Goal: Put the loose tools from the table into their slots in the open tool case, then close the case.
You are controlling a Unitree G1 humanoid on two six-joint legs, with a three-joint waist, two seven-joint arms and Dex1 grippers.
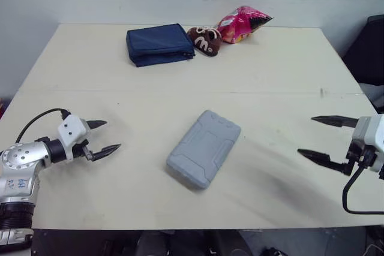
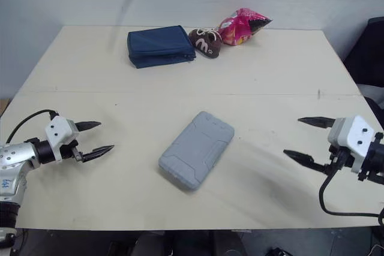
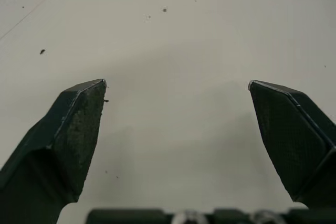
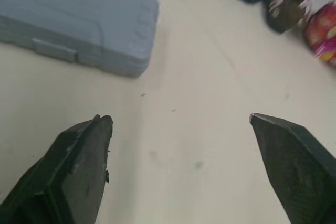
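The grey tool case (image 1: 204,148) lies flat and slantwise in the middle of the worktop (image 1: 282,70), its lid down. No loose tools show around it. The left pincer (image 1: 113,135) hangs well apart from the case on its left and the right pincer (image 1: 305,135) well apart on its right. Both have their fingers spread and hold nothing. Beyond the case sit a dark blue pouch (image 1: 159,44) and a pink snack bag (image 1: 241,23). Whether the latches are caught cannot be told. A one-sided press would likely skate the case across the smooth worktop.
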